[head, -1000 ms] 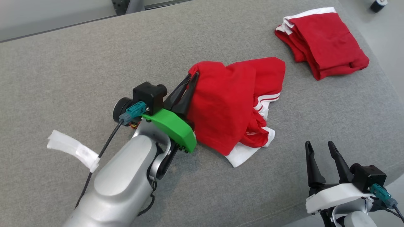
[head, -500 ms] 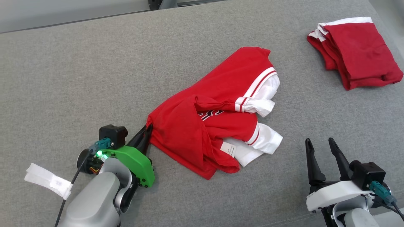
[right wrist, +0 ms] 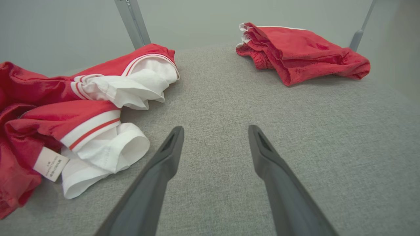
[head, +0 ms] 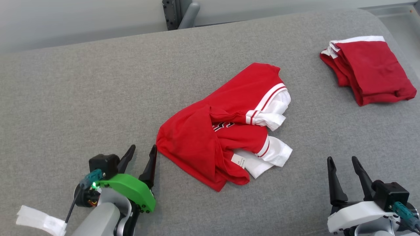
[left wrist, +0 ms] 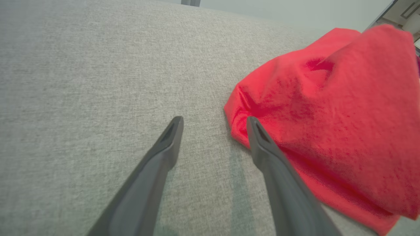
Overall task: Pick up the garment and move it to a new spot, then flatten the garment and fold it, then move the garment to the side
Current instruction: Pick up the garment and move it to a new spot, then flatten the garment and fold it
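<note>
Garment [head: 223, 131]: red with white striped sleeves, crumpled, at centre of grey cushioned surface [head: 82, 98], held by nothing, white label [head: 239, 160] showing at its near edge; second red garment [head: 370, 68], folded, far right. Left gripper [head: 143, 147]: near left, fingers spread apart and empty, one tip just beside the garment's near-left corner; right gripper [head: 341, 159]: near right, fingers parted, empty, apart from the cloth
</note>
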`<state>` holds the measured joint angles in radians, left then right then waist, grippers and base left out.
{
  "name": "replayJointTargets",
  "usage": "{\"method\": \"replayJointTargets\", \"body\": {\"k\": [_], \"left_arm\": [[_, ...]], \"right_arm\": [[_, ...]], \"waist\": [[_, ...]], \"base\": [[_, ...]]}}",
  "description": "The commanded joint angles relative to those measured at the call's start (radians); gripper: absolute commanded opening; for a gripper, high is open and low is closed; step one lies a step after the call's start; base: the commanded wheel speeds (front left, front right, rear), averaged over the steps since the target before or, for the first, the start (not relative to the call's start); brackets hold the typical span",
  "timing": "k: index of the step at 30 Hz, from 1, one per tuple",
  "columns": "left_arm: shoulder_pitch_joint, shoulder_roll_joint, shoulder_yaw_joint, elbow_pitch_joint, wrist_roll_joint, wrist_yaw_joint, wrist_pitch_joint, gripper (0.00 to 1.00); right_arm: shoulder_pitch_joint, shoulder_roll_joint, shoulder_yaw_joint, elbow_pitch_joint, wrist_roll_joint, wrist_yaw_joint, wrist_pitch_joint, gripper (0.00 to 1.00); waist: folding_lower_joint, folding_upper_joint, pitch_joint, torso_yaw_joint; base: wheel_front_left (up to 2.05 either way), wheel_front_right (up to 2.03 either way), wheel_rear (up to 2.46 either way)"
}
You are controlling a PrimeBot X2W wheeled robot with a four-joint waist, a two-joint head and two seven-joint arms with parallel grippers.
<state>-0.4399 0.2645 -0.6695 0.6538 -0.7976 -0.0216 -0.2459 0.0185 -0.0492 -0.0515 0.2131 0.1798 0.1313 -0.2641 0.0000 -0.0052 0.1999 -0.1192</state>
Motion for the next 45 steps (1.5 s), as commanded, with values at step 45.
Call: {"method": "replayJointTargets", "body": {"k": [45], "left_arm": [[0.642, -0.214, 0.571, -0.577, 0.530, -0.083, -0.018, 1.00]], "right_arm": [[0.153, -0.003, -0.113, -0.124, -0.077, -0.001, 0.000, 1.00]], "waist": [[0.0000, 0.0052, -0.190, 0.149]], "base": [[0.00, 0.00, 0.00]]}}
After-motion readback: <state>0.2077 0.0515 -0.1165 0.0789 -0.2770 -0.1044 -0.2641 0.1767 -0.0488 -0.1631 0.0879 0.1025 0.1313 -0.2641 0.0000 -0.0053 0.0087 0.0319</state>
